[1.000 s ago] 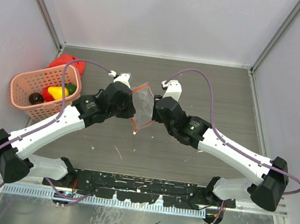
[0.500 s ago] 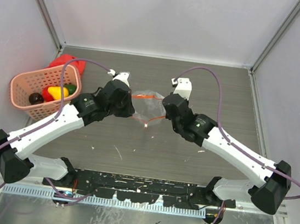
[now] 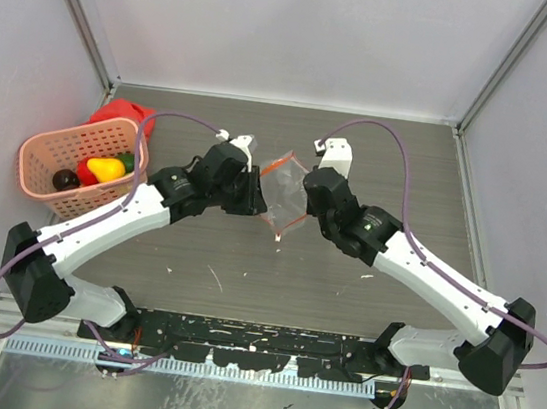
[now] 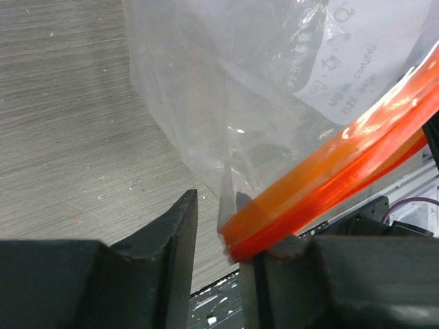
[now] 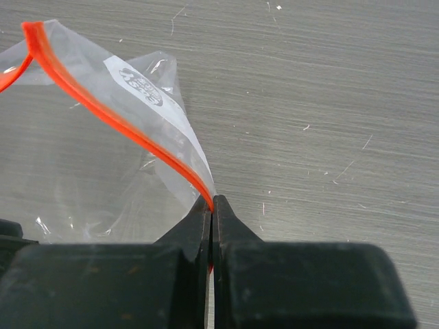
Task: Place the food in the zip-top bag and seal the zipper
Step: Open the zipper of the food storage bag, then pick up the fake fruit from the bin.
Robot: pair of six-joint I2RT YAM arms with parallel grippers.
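The clear zip-top bag (image 3: 283,191) hangs between my two grippers over the middle of the table. My right gripper (image 3: 305,197) is shut on its red-orange zipper (image 5: 116,113), pinching the strip at the fingertips (image 5: 212,205). My left gripper (image 3: 259,203) is at the bag's other side with its jaws apart (image 4: 218,253). The zipper's end (image 4: 343,164) rests on the tip of the right-hand finger (image 4: 274,274), not pinched. The bag (image 4: 240,82) looks empty. The food lies in the pink basket: a yellow piece (image 3: 107,168), a green one (image 3: 130,160) and a dark one (image 3: 63,178).
The pink lattice basket (image 3: 44,149) stands at the far left against the wall. A red object (image 3: 119,112) lies just behind it. Grey walls close the table on the left, back and right.
My left gripper has moved right, closer to the right one. The bag has turned, and its red-orange strip now slants on the far side.
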